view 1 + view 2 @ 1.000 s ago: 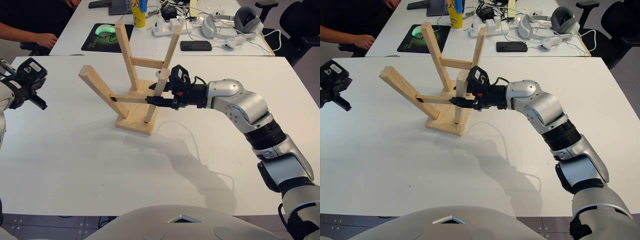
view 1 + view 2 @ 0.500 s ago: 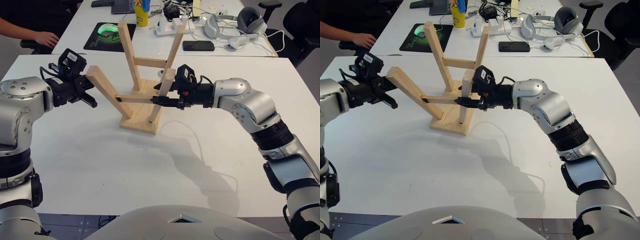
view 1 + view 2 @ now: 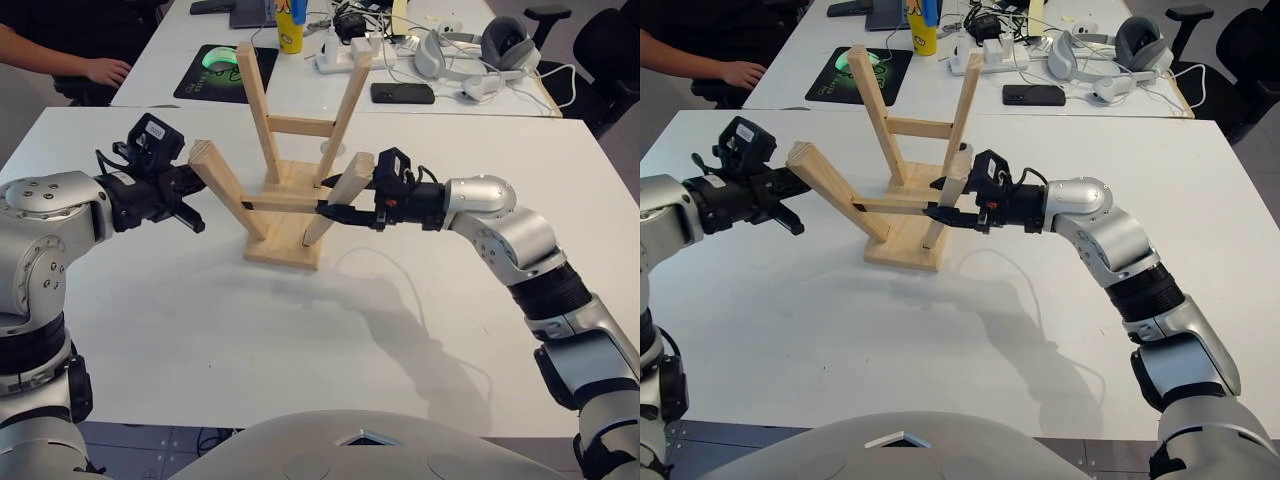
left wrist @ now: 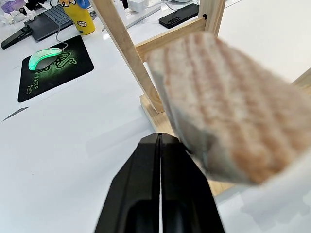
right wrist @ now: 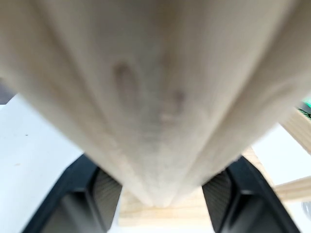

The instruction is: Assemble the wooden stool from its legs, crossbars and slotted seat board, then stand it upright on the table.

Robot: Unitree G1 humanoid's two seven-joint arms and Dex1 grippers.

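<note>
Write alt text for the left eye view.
An upside-down wooden stool rests seat-down on a white table, legs up. The right tool is open around the near right leg; the shut left tool sits beside the near left leg.

Pale tan stool (image 3: 258,110) — white table (image 3: 200,320), black mat (image 3: 195,85), yellow bottle (image 3: 291,35)

Bright overhead light; the stool (image 3: 283,243) casts a faint shadow on the table (image 3: 300,360).

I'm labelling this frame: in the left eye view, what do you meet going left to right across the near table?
left gripper → slanted leg → seat board → right gripper, open around the near leg
</note>
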